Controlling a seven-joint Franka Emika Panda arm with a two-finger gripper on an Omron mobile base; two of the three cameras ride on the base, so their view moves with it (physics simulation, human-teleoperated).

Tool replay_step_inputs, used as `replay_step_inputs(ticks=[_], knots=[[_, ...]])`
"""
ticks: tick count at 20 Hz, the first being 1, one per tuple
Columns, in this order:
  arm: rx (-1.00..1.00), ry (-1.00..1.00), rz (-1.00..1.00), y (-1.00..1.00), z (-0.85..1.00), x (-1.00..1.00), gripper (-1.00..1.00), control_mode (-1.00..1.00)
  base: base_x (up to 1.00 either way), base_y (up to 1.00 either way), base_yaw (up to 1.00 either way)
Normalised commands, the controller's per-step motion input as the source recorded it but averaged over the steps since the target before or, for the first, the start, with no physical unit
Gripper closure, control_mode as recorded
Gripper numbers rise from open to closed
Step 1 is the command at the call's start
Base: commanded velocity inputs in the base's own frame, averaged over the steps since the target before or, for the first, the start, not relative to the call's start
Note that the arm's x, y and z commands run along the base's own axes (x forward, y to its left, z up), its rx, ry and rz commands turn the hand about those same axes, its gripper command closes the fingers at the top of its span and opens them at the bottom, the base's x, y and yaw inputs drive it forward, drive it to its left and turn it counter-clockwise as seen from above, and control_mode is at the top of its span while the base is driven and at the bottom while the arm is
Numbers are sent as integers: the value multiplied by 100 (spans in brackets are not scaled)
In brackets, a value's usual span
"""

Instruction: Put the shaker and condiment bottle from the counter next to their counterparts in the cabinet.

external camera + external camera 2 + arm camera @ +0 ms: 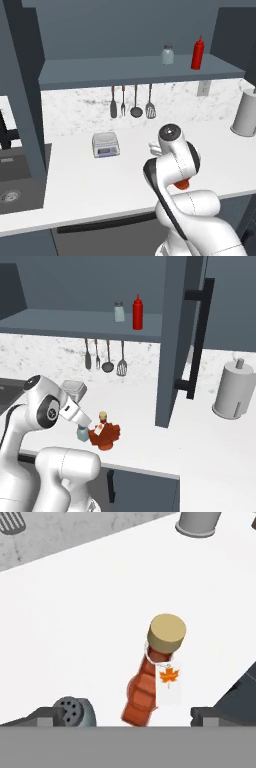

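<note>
Near the counter's (145, 406) front edge, your gripper (125, 716) hovers released over the maple-leaf condiment bottle (150, 682), shaker (75, 713) just beside its left fingertip (45, 716).

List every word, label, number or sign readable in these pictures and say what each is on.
No readable words or numbers anywhere.
Tag on the condiment bottle: an orange maple-leaf symbol, no text.
Display of the kitchen scale: too small and blurred to read.
Red squeeze bottle and shaker on the cabinet shelf: no label visible.
</note>
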Motion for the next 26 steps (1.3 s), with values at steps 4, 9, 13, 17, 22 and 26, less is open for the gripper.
replay_step_inputs(ticks=[4, 9, 13, 17, 22, 26], knots=[[6, -10, -5, -25, -45, 0, -100, -100, 0, 0, 0], [0, -15, -4, -4, -33, -4, -100, -100, 0, 0, 0], [0, -12, -5, 0, -27, 0, -100, -100, 0, 0, 0], [0, -12, -6, 0, -23, 0, -100, -100, 0, 0, 0], [0, -7, -11, 0, -18, 7, -100, -100, 0, 0, 0], [0, -6, -10, -2, -14, 5, -100, -100, 0, 0, 0]])
